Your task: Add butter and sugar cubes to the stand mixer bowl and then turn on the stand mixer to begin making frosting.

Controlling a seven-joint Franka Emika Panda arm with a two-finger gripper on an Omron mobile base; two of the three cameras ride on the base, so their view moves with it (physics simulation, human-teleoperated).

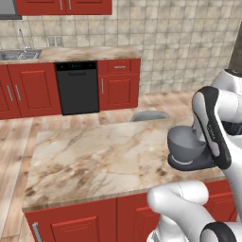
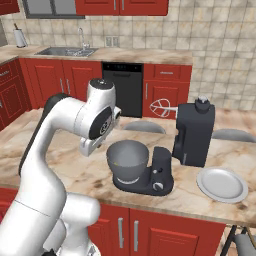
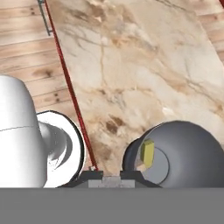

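Observation:
The dark stand mixer stands on the island counter with its head tilted up, its wire whisk pointing away and its silver knob on the base. The grey stand mixer bowl sits on that base. In the hand view a yellow butter stick lies inside the bowl. My gripper hovers just left of the bowl, tips close together with nothing between them. A pale sugar cube is in the bowl beside the butter.
A flat white plate lies right of the mixer. The marble counter stretches wide to the left, with its red front edge close by. Grey stools stand at the far side. A dishwasher and a sink line the back wall.

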